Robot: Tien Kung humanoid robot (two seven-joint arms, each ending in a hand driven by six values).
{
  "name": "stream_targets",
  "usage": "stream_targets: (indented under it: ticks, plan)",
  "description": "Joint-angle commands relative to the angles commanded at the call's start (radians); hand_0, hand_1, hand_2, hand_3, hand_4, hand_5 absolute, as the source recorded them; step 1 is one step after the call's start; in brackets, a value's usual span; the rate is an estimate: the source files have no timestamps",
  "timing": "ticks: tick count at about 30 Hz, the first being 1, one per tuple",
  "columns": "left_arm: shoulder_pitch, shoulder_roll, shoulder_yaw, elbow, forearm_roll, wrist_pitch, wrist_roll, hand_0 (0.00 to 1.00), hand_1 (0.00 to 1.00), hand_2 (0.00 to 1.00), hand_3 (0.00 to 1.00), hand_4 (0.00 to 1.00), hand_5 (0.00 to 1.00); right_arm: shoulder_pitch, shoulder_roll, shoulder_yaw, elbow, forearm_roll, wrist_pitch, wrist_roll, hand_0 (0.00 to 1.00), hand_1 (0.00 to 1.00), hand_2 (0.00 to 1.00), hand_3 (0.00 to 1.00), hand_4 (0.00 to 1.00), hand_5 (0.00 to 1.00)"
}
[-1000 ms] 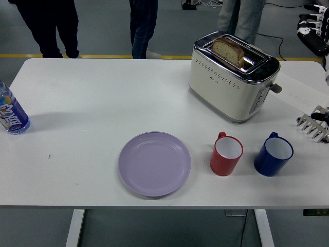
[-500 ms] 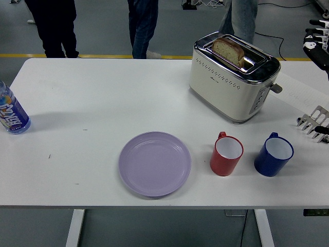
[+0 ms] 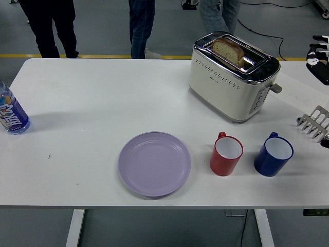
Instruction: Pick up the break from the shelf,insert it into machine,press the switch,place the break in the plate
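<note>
Brown bread (image 3: 229, 50) far from fingers (image 3: 318, 51)

Standing on grey floor (image 3: 103, 31) | yellow line (image 3: 92, 55) running behind white table (image 3: 92, 103) | people's legs (image 3: 51, 25) waiting at far side | black cable (image 3: 267, 38) lying on floor, upper right

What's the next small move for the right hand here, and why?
Probably bring the right hand in from the right edge toward the toaster. The bread slice stands up out of the slot, ungrasped, and the purple plate holds nothing. The lever on the toaster's right end has not been pressed, so go to that end first.
</note>
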State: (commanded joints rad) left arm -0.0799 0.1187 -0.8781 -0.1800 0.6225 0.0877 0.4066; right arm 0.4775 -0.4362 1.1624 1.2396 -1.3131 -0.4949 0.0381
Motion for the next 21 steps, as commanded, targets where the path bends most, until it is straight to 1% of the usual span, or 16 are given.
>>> stream_targets:
  ticks: [3,4,8,9,15,16,20,21]
  plan:
    - [0.002,-0.001,-0.002,0.000,0.004,-0.001,0.001,0.343,0.456,0.602,0.730,0.592,0.998,-0.006,0.001,0.000,-0.002,-0.034,0.005,-0.006,0.564,0.537,0.606,0.718,0.465,0.271]
    - [0.003,-0.001,-0.003,0.000,0.007,-0.001,0.002,0.343,0.456,0.603,0.729,0.587,0.998,-0.007,0.002,0.000,-0.003,-0.048,0.007,-0.007,0.524,0.498,0.583,0.715,0.458,0.259]
    - [0.006,-0.001,-0.003,0.000,0.010,-0.002,0.002,0.343,0.456,0.603,0.729,0.587,0.998,-0.012,0.004,-0.001,-0.004,-0.092,0.012,-0.012,0.524,0.498,0.583,0.715,0.458,0.259]
    - [0.006,-0.001,-0.003,0.000,0.011,-0.002,0.002,0.345,0.458,0.603,0.730,0.588,0.998,-0.014,0.004,-0.001,-0.005,-0.105,0.012,-0.014,0.443,0.410,0.531,0.712,0.456,0.256]
    - [0.008,-0.002,-0.002,0.000,0.011,-0.002,0.002,0.345,0.458,0.603,0.730,0.588,0.998,-0.030,-0.001,-0.006,-0.007,-0.159,0.022,-0.023,0.443,0.410,0.531,0.712,0.456,0.256]
    - [0.007,-0.001,0.001,0.000,0.008,-0.002,0.002,0.346,0.459,0.604,0.728,0.587,0.998,-0.032,-0.002,-0.007,-0.006,-0.170,0.024,-0.025,0.380,0.353,0.500,0.709,0.455,0.252]
    - [0.003,-0.001,0.004,0.000,0.005,-0.003,0.001,0.346,0.459,0.604,0.728,0.587,0.998,-0.037,-0.009,-0.009,-0.007,-0.196,0.029,-0.031,0.380,0.353,0.500,0.709,0.455,0.252]
    - [0.002,0.000,0.004,0.000,0.004,-0.003,0.001,0.345,0.459,0.603,0.727,0.588,0.998,-0.037,-0.010,-0.009,-0.007,-0.199,0.030,-0.031,0.321,0.292,0.466,0.707,0.456,0.251]
